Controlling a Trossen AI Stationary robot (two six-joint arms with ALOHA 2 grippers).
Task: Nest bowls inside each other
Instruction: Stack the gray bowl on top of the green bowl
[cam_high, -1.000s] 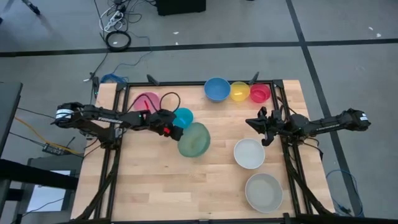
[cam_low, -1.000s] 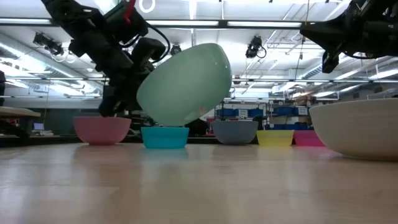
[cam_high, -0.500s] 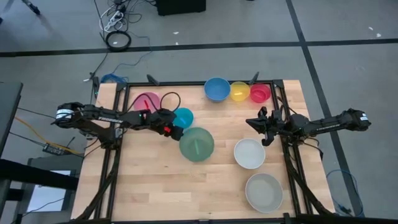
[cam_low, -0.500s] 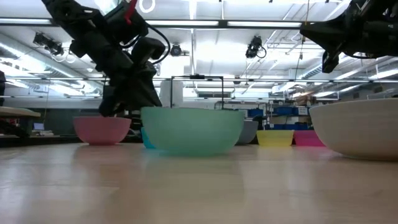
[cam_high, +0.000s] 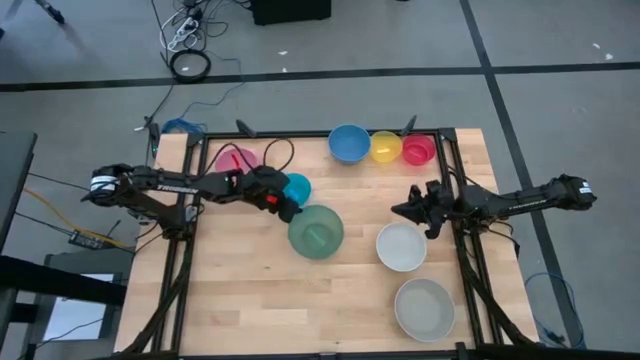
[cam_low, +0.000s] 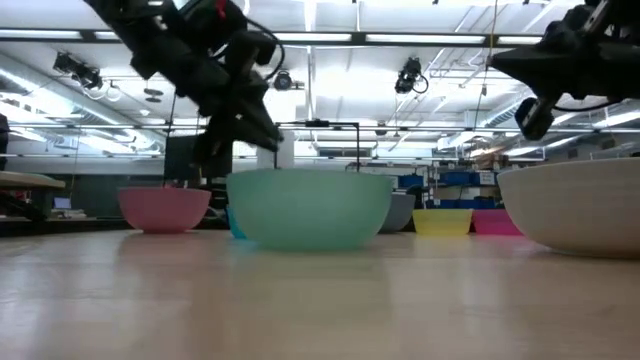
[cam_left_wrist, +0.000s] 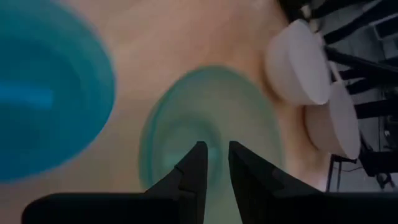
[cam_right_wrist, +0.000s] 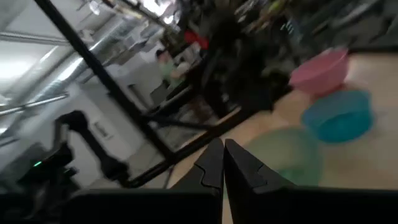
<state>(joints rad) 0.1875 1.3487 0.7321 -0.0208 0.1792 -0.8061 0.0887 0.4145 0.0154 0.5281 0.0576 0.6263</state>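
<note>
Four cameras on one table (cam_high: 250, 300).
The high view looks straight down on the whole table and both arms; the low view sits at tabletop height, facing level into the room. Each wrist view looks past its own fingers. All four share the green bowl (cam_high: 316, 231), closest in the left wrist view.

The worktop (cam_high: 250, 290) is pale wood with a visible grain and a soft sheen. Just beside the left tool (cam_high: 288, 212), the green bowl (cam_high: 316, 231) looks like smooth, slightly translucent plastic. The white bowl (cam_high: 401, 246) near the right tool (cam_high: 398, 210) appears matt plastic.
</note>
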